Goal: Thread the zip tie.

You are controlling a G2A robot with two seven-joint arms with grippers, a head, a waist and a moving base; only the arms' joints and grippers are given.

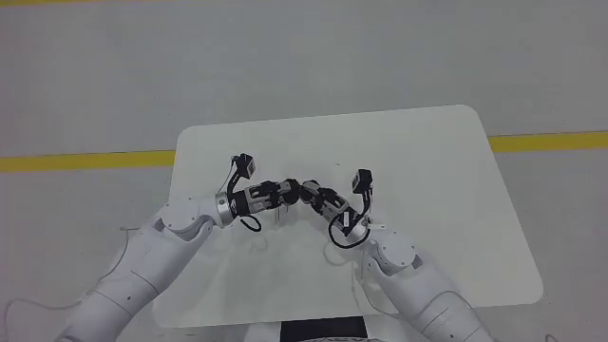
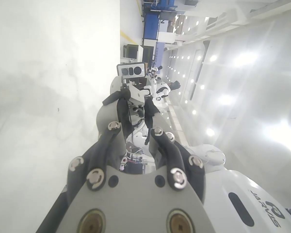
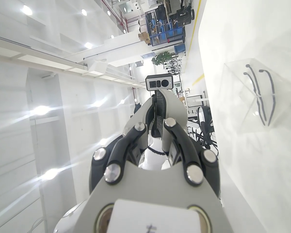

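Observation:
My two grippers meet tip to tip above the middle of the white table. My left gripper comes in from the left, my right gripper from the right. In the right wrist view my right gripper stands shut, with a thin black ribbed strip, the zip tie, between its pads. In the left wrist view my left gripper points at the other arm's wrist, and a short black strip juts out beside its tip. How much of the tie runs between the grippers is hidden.
A clear plastic box holding spare black zip ties lies on the table beside my right arm. The table's rounded edge lies far from both grippers.

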